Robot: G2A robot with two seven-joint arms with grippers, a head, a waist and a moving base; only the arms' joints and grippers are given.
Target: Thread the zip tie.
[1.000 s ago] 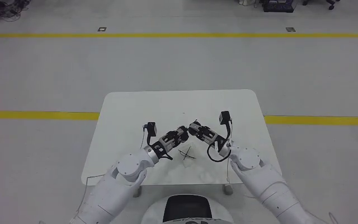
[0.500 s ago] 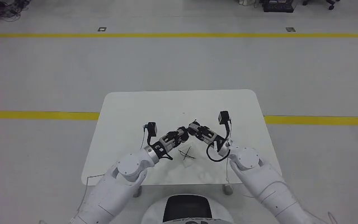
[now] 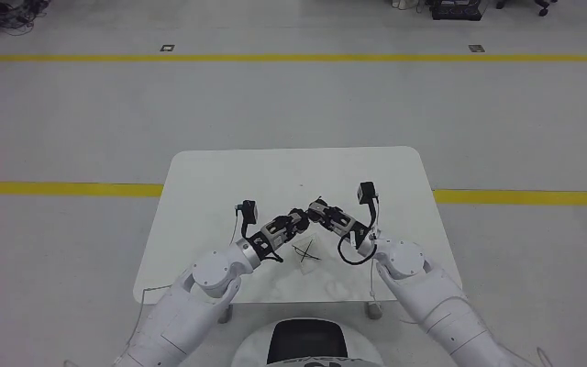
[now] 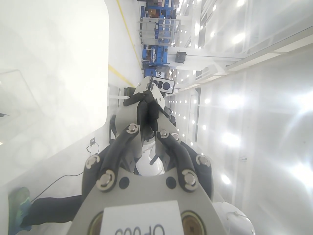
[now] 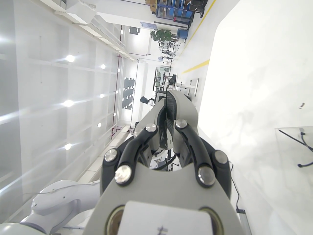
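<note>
My two grippers meet tip to tip above the middle of the white table (image 3: 211, 183). The left gripper (image 3: 300, 217) is shut, and a black zip tie (image 4: 146, 97) shows pinched at its tips (image 4: 146, 113). My right gripper (image 3: 315, 211) is shut too, with a thin black zip tie end (image 5: 168, 82) sticking out past its fingers (image 5: 182, 103). From above, the tie between the two grippers is too small to make out. How the two ends sit against each other is hidden.
Loose black zip ties (image 3: 305, 250) lie crossed on the table just below the grippers, on a clear sheet (image 5: 288, 133) where more ties (image 5: 303, 143) show. The table's rounded far corner (image 4: 105, 8) and edges lie well away.
The right gripper has held still. The left one has closed, the right one stays shut, and the ties on the table have not moved.
</note>
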